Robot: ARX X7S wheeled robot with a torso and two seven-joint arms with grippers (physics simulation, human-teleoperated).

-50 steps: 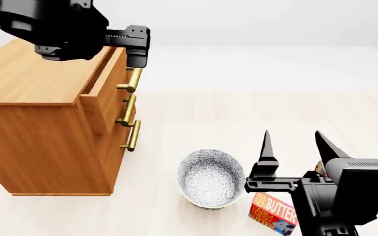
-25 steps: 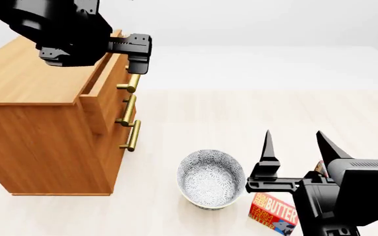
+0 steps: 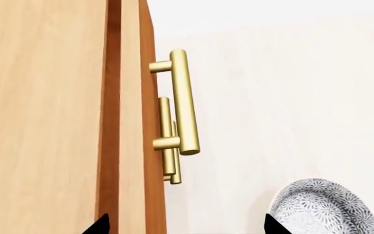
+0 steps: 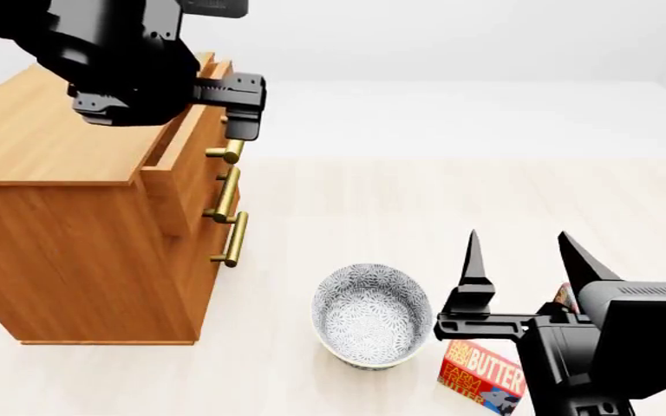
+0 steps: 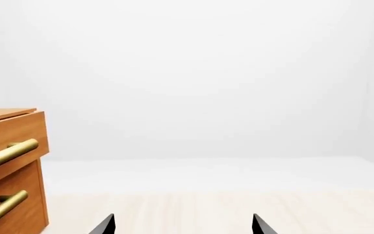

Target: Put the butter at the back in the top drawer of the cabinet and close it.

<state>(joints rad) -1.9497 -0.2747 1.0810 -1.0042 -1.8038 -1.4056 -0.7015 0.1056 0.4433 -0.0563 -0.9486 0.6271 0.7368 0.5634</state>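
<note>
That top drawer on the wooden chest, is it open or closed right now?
Slightly open. The top drawer sticks out past the two below it, with a dark gap behind its front seen from the left wrist. The left gripper is at its handle.

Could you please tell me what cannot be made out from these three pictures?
- Small red-and-white butter box: head view, partly hidden by the black right gripper and cut by the bottom edge.
- Top wooden drawer: its inside, hidden by the cabinet's top and the drawer's front.
- Left gripper: only its tips show, at the left wrist view's edge.
</note>
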